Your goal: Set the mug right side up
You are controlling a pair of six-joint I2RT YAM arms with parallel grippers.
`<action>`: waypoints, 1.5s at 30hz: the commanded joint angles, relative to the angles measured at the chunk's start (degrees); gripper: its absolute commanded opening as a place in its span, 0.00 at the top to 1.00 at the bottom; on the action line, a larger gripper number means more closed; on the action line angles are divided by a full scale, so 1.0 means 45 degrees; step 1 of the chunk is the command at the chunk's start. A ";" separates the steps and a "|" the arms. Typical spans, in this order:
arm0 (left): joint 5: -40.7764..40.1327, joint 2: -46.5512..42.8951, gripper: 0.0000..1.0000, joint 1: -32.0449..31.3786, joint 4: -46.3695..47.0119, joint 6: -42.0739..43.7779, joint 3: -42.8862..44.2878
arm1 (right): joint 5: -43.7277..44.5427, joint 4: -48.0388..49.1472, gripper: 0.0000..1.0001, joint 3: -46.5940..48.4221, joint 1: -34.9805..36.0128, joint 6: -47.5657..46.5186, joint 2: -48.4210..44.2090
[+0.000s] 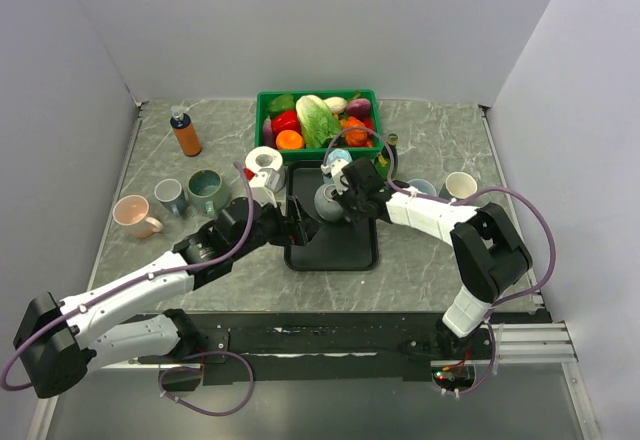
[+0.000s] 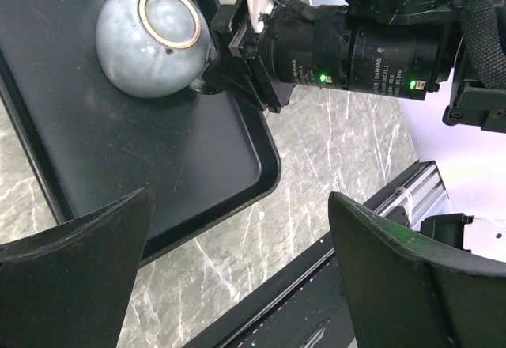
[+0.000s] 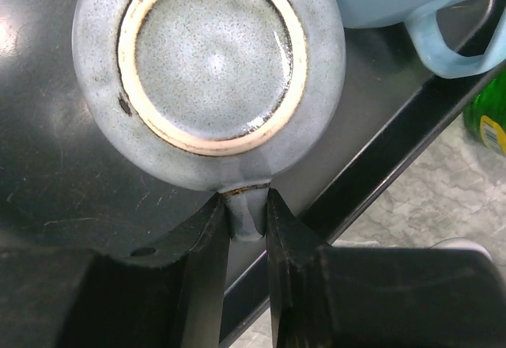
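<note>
- Arms come in from the near edge. The left arm [image 1: 130,295] angles toward the tray's left side, and the right arm [image 1: 430,215] bends in from the right.
- Worktop [image 1: 410,270] of grey marble carries a black tray [image 1: 335,250] at centre. A green basket [image 1: 262,125] of vegetables stands just behind it.
- Mug [image 3: 209,55], grey-blue, sits mouth down on the far part of the tray with its unglazed foot ring facing up. Its long axis is upright.
- Light blue cup [image 3: 395,0] stands just behind the mug, near enough to crowd it on that side.
- Left fingers [image 2: 79,269] are spread wide with nothing between them. They hover above the tray's left side, just left of the mug.
- Right fingers [image 3: 202,285] are clamped on the handle [image 3: 247,209], one on each side of it and low by the tray floor.
- Handle points straight at the right fingers, toward the tray's right rim [image 3: 379,142], which runs just beside the grip.
- The right arm is the nearer one and is already in contact with the mug.
- My judgement is that the flip turns on this handle grip: lift clear of the tray, then roll about the handle's line.
- Open room lies on the bare near half of the tray. The rim and the blue cup leave little slack on the far and right sides.
- There is a risk that the narrow handle slips in the pinch as the mug's weight swings over.
</note>
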 commanded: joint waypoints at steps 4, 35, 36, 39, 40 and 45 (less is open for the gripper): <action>-0.0301 -0.0388 0.04 0.0062 -0.0062 -0.0112 -0.0097 | 0.0561 0.0394 1.00 0.0239 0.0194 0.0626 -0.0298; -0.0397 -0.3258 0.04 0.0042 0.0172 -0.2279 -0.1601 | -0.7722 0.7640 1.00 -0.0954 0.0096 1.4125 -0.3367; -0.0573 -0.3278 0.04 0.0042 0.0037 -0.2299 -0.1466 | -0.7644 0.7427 1.00 -0.0837 0.0135 1.4047 -0.3502; -0.1238 -0.3356 0.04 0.0042 -0.0745 -0.2260 -0.1250 | -0.7312 0.6938 1.00 -0.0583 0.0155 1.4066 -0.3659; -0.1200 -0.3395 0.04 0.0062 -0.0669 -0.2241 -0.1269 | -0.7292 0.6840 1.00 -0.0563 0.0155 1.4124 -0.3679; -0.0829 -0.3454 0.04 0.0042 0.0073 -0.2611 -0.1658 | -0.7019 0.7600 1.00 -0.0914 0.0155 1.4903 -0.4011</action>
